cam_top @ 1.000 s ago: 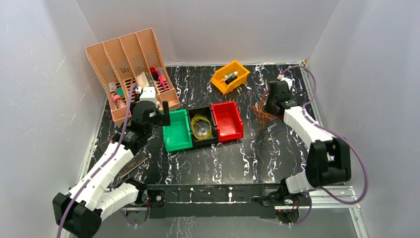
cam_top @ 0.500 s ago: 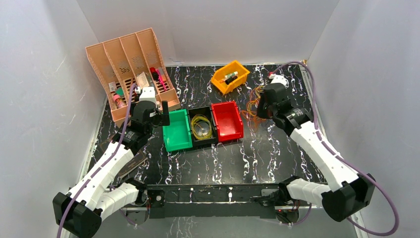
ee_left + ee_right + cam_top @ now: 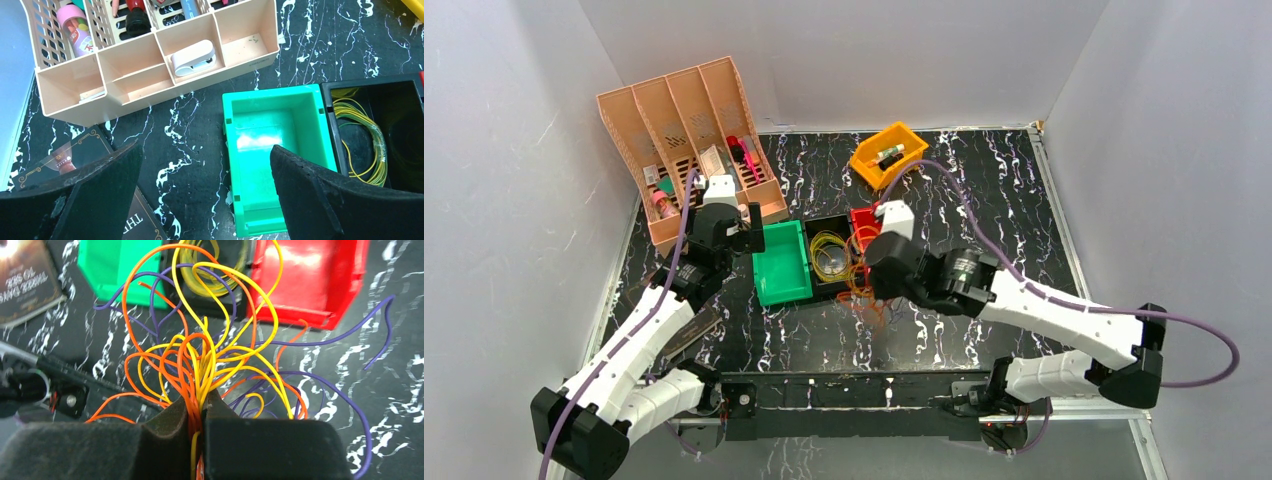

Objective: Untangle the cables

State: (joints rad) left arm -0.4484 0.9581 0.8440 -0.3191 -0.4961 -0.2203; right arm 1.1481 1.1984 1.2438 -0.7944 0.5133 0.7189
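Cables (image 3: 201, 371) pinched in right gripper (image 3: 198, 407) fan out near red bin (image 3: 310, 280).

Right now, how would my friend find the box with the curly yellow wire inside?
Look at the black marbled table; three small bins sit side by side in its middle. The one you want is the black bin, between the green bin and the red bin. It alone holds a coil of yellow wire.

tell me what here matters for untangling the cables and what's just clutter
Job: cable tangle, right gripper clamping it, yellow coil in black bin, green bin, red bin (likely for sorting).
Lying about: peach organiser, yellow bin, dark booklet.
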